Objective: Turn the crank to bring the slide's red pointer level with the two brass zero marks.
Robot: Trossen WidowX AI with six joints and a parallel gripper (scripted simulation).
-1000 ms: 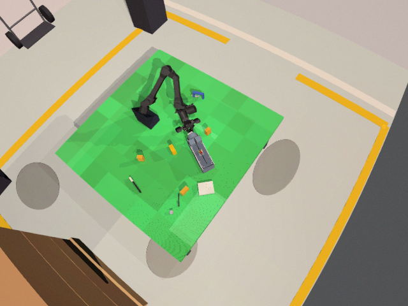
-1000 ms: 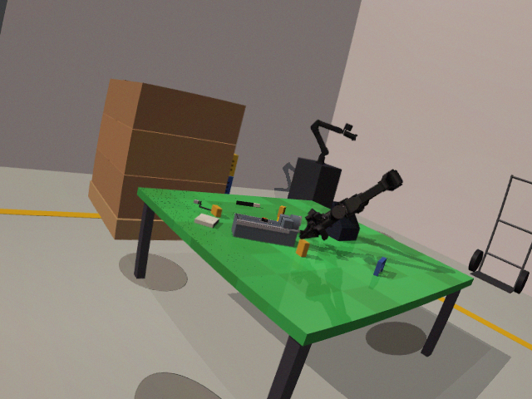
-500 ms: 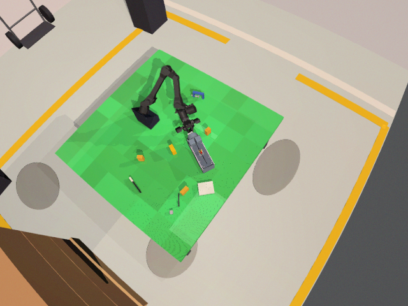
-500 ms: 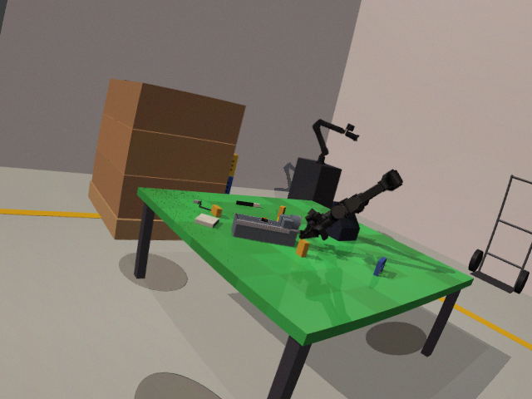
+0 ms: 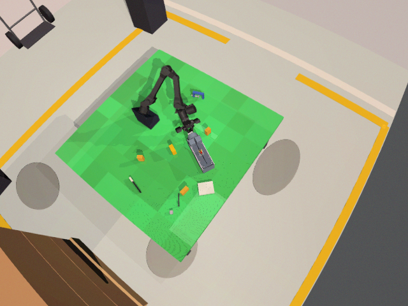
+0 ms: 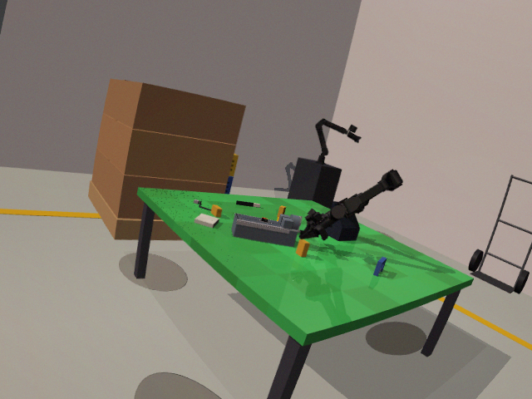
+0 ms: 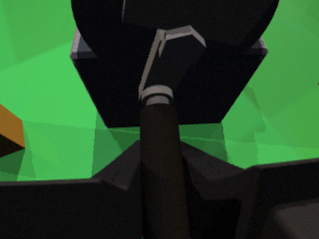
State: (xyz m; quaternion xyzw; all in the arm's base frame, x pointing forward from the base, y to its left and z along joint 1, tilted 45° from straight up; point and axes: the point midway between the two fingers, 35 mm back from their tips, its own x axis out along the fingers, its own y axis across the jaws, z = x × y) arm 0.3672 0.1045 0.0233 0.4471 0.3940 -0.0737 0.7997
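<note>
Crank handle (image 7: pixel 161 166) gripped (wrist view only).

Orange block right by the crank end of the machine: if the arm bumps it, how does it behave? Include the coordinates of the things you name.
The orange block (image 5: pixel 207 131) (image 6: pixel 302 248) looks rigid, so it would likely move as one piece. It appears to stand taller than wide, so a high nudge might tip it. Its flat faces make rolling unlikely.

Top and exterior views: bright, shadows cast across the tabletop (image 5: pixel 108 158) (image 6: pixel 274 274) around the tool (image 5: pixel 190 131) (image 6: pixel 302 234). Wrist view: dim, slightly soft, near-black surfaces beside the tool.
</note>
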